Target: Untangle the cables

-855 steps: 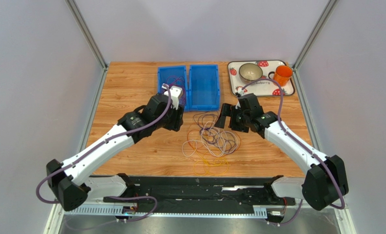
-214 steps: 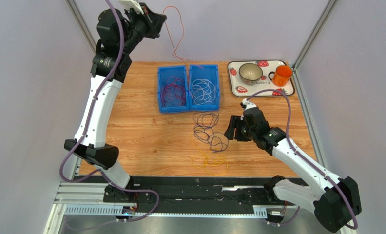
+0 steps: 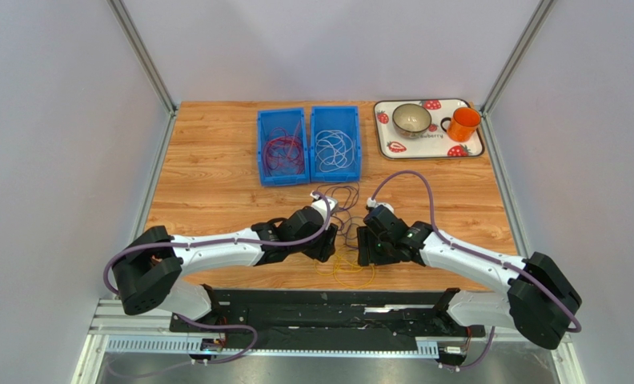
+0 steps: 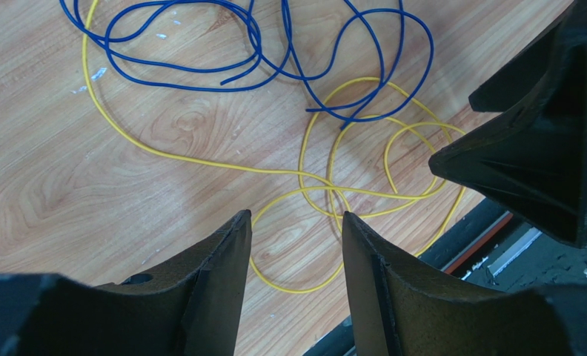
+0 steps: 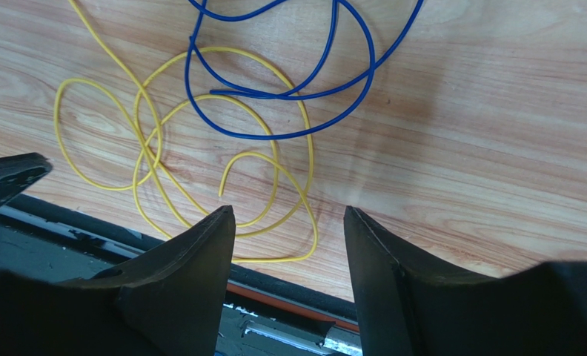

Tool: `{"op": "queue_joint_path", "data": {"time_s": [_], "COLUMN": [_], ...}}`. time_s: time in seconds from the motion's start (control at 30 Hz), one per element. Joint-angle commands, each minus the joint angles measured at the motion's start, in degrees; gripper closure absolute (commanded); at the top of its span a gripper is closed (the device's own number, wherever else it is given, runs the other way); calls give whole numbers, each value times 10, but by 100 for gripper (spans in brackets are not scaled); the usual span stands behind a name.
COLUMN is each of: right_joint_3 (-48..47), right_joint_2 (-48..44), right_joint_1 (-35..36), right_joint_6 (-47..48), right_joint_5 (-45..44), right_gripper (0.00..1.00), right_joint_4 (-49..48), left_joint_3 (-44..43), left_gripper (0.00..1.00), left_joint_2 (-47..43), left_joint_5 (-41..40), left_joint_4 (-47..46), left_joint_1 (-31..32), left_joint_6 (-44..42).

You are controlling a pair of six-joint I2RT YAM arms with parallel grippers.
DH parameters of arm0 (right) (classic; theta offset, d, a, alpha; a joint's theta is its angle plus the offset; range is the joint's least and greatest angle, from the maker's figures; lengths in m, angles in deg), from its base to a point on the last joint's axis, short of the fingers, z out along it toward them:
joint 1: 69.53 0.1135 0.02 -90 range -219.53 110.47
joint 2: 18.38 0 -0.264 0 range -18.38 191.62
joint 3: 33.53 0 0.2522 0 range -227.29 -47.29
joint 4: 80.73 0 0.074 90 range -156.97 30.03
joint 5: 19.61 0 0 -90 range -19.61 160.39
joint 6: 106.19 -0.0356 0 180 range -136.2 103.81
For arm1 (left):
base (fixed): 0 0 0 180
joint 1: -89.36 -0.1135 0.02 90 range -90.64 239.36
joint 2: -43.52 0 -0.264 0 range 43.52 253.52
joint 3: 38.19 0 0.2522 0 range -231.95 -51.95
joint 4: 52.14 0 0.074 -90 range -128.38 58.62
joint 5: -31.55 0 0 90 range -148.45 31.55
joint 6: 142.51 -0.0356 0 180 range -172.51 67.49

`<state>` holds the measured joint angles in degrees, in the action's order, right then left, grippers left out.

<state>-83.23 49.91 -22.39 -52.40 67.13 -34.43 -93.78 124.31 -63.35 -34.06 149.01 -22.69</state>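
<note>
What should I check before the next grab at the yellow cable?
1. Left claw open and empty: ok.
2. Right claw open and empty: ok.
3. Yellow cable free of blue cable: not ok, they cross in several places.
4. Yellow cable below left claw: ok, a strand lies under its gap.
5. Red cable in left bin, white cable in right bin: ok.
6. Claws apart: ok, though close.
</note>
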Motion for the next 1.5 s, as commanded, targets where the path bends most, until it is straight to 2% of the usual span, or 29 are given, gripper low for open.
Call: {"op": "queue_joint_path", "data": {"time_s": [0.0, 0.3, 0.5, 0.67, 0.7, 0.8, 0.9, 1.1, 1.23, 1.33, 1.47], "right_joint_3": [-8, 3, 3, -4, -4, -8, -17, -71, -158, -210, -326], "right_joint_2": [18, 29, 48, 64, 67, 68, 65, 19, -38, -87, -142], "right_joint_1": [2, 2, 6, 9, 9, 9, 11, 12, 12, 11, 12], "right_joint_6": [-8, -14, -18, -15, -15, -14, -14, 7, 44, 75, 117], "right_joint_5": [19, 42, 46, 33, 33, 33, 25, -16, -18, -4, 15], "right_gripper": [46, 75, 78, 65, 66, 78, 99, 100, 100, 100, 100], "right_joint_4": [-31, -27, -26, -15, -14, -14, -8, 62, 121, 142, 148], "left_joint_3": [-10, -2, -4, 0, 1, 3, 2, 2, 7, 12, 22], "left_gripper": [44, 46, 46, 47, 47, 47, 47, 47, 47, 46, 46], "left_joint_2": [-13, -15, -16, -19, -19, -19, -19, -36, -66, -92, -109], "left_joint_5": [-23, -32, -32, -33, -34, -34, -35, -38, -45, -50, -60], "left_joint_4": [-14, -18, -19, -18, -17, -18, -19, -11, 3, 9, 8], "left_joint_1": [3, 3, 3, 3, 3, 3, 3, 3, 3, 3, 3], "left_joint_6": [11, 12, 12, 12, 12, 13, 13, 9, 9, 6, 9]}}
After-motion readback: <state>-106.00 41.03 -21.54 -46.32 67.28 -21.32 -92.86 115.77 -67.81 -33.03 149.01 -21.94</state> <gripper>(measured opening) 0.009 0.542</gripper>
